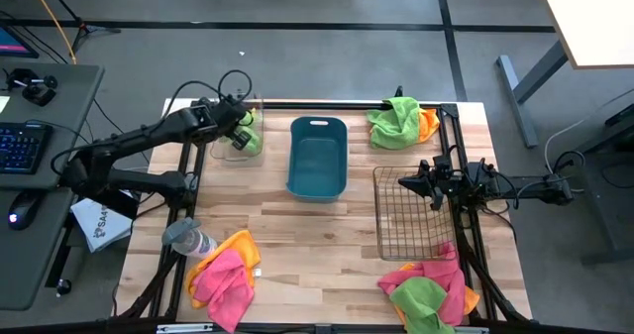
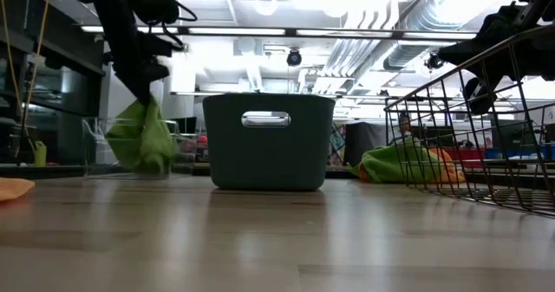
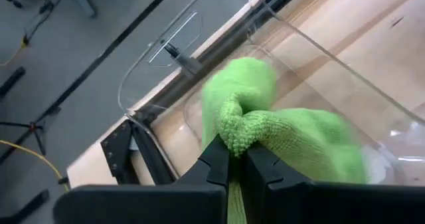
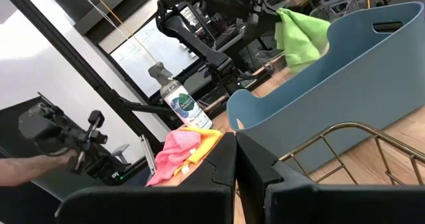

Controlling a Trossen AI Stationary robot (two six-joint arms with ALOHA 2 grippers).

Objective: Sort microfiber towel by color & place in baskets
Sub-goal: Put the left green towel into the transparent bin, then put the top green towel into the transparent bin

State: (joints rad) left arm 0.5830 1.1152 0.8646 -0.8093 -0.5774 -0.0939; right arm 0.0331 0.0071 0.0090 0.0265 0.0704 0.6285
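At the near edge of the wooden table [image 1: 317,235], a pink and orange towel pile [image 1: 224,271] lies at the left corner beside a spray bottle [image 1: 188,239] that stands upright; a pink, green and orange towel pile [image 1: 428,284] lies at the right corner, just below the wire-mesh basket [image 1: 411,213]; the right gripper [image 1: 404,183] hangs over the upper edge of that basket, its fingers pressed together and holding nothing in the right wrist view; the teal-blue tub [image 1: 317,157] stands at mid-table, between the wire-mesh basket and the clear bin [image 1: 241,133], apart from both; the left gripper [image 3: 236,159] is over the clear bin at the far left, pinching a green microfiber towel [image 3: 279,127] by a bunched fold; in the low view the towel [image 2: 141,138] hangs down from the gripper into the bin [image 2: 139,149], its lower part inside the clear walls; whether it touches the bin floor cannot be told; at the far right corner a green and orange towel pile [image 1: 401,121] rests against the table's edge rail.
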